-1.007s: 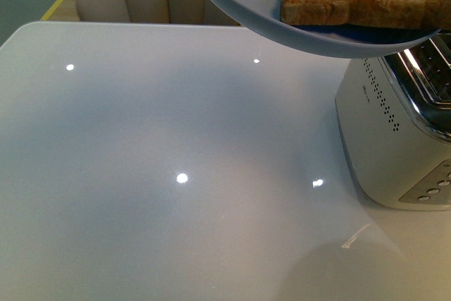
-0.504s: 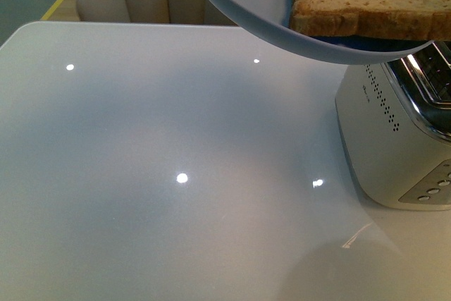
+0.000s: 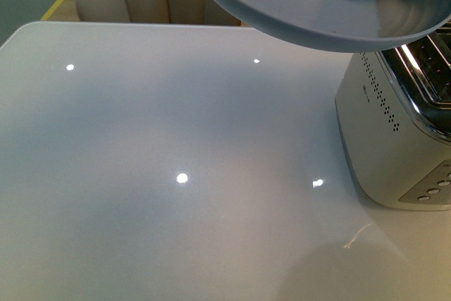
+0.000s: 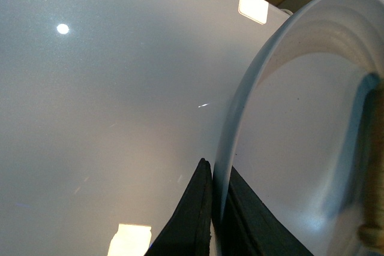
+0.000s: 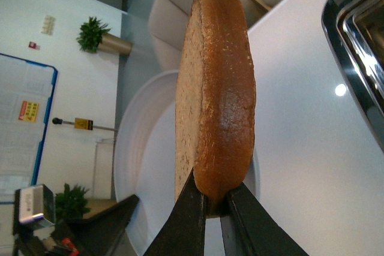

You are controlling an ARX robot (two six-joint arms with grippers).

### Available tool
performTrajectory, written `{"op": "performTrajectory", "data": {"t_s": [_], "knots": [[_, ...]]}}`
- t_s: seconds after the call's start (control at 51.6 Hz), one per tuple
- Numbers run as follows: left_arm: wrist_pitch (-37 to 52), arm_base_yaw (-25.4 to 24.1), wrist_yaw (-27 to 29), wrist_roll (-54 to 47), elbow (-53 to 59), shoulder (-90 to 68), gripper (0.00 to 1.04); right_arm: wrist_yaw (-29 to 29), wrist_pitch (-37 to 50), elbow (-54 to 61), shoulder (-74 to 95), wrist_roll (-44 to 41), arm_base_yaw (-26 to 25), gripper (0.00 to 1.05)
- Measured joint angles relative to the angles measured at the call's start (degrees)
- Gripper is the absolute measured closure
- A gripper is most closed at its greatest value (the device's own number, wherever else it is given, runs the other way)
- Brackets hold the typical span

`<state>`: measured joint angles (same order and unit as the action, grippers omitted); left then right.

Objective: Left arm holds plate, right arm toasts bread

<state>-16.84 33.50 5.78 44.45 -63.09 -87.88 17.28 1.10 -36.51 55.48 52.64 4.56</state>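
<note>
Now bread (image 5: 213,100) gone from plate (image 3: 310,12), upper right of front view; right gripper (image 5: 213,208) clamps bread, left gripper (image 4: 217,178) pinches plate rim.

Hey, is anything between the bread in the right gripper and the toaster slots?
Nothing visible. The right gripper clamps the bread by its crust. The plate lies on the bread's side away from the toaster, and only tabletop shows between bread and toaster.
</note>
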Motion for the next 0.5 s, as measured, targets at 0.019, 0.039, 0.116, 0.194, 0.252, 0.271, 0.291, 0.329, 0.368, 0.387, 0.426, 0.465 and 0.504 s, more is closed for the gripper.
{"op": "performTrajectory", "data": {"t_s": [0.019, 0.039, 0.116, 0.194, 0.252, 0.271, 0.291, 0.329, 0.368, 0.387, 0.426, 0.465, 0.504], "knots": [[0.0, 0.0, 0.0, 0.0, 0.0, 0.0, 1.02, 0.44, -0.5, -0.98, -0.07, -0.5, -0.61, 1.02], [0.0, 0.0, -0.02, 0.0, 0.0, 0.0, 1.02, 0.83, -1.01, -1.99, -0.11, -1.14, -1.22, 1.02], [0.0, 0.0, 0.0, 0.02, 0.0, 0.0, 1.02, 2.1, -2.69, -5.46, -0.2, -3.04, -3.37, 1.02], [0.0, 0.0, 0.0, 0.02, 0.0, 0.0, 1.02, 3.37, -4.57, -9.9, -0.33, -5.66, -5.88, 1.02], [0.0, 0.0, 0.0, 0.02, 0.0, 0.0, 1.02, 3.3, -6.75, -13.35, -0.37, -8.76, -7.23, 1.02], [0.0, 0.0, 0.0, 0.02, 0.0, 0.0, 1.02, 3.04, -7.72, -14.73, -0.37, -10.45, -7.65, 1.02], [0.0, 0.0, 0.0, 0.04, 0.0, 0.0, 1.02, 2.64, -8.35, -15.54, -0.37, -11.72, -7.82, 1.02], [0.0, 0.0, -0.02, 0.02, 0.0, 0.0, 1.02, 1.31, -9.66, -17.07, -0.37, -15.23, -8.2, 1.02], [0.0, 0.0, -0.02, 0.02, 0.0, 0.0, 1.02, 0.22, -10.23, -17.66, -0.37, -17.55, -8.37, 1.02], [0.0, 0.0, 0.0, 0.02, 0.0, 0.0, 1.02, -0.85, -10.6, -17.97, -0.37, -19.91, -8.5, 1.02], [0.0, 0.0, 0.0, 0.02, 0.0, 0.0, 1.02, -2.23, -10.88, -18.01, -0.39, -22.95, -8.66, 1.02], [0.0, 0.0, 0.0, 0.04, 0.0, 0.0, 1.02, -4.68, -11.52, -17.88, -0.39, -27.02, -8.66, 1.02], [0.0, 0.0, 0.0, 0.04, 0.0, 0.0, 1.02, -6.82, -11.3, -17.16, -0.39, -29.9, -8.55, 1.02]]}}
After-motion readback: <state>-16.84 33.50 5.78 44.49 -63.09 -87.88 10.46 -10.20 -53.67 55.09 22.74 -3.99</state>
